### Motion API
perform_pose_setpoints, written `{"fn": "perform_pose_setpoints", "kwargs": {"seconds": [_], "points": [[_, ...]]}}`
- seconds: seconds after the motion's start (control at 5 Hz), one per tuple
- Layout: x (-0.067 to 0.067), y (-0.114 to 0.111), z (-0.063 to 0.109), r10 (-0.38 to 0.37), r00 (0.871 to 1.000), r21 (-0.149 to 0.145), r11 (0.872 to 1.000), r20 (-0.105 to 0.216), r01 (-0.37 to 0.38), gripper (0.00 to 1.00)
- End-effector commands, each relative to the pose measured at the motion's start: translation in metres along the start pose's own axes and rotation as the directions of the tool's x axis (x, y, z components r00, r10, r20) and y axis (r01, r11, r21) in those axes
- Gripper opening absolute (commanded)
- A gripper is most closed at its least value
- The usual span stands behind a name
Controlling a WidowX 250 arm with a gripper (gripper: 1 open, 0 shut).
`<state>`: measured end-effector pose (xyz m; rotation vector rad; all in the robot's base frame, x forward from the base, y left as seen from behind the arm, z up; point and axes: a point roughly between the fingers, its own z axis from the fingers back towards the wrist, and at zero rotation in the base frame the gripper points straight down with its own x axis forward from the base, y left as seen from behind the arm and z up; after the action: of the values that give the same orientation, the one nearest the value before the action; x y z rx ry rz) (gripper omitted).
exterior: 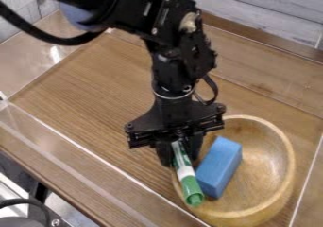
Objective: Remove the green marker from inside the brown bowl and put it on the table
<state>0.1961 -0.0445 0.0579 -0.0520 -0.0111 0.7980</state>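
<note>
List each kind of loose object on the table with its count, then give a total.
Bowl: 1
Marker: 1
Blue block: 1
Total: 3

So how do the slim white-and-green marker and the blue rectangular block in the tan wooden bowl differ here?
The slim white-and-green marker is thin and rod-like; the blue rectangular block is chunky and box-shaped. The marker is pinched at its upper end by the black gripper; the block lies free. Both are in the tan wooden bowl, side by side.
</note>
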Motion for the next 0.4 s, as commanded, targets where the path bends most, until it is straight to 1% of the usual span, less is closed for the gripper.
{"fn": "perform_pose_setpoints", "kwargs": {"seconds": [0.0,0.2], "points": [[0.008,-0.0062,0.0131,0.001,0.999,-0.04,0.999,0.034,0.001,0.0],[0.0091,-0.0046,0.0159,-0.004,0.999,-0.039,0.999,0.033,0.005,0.0]]}}
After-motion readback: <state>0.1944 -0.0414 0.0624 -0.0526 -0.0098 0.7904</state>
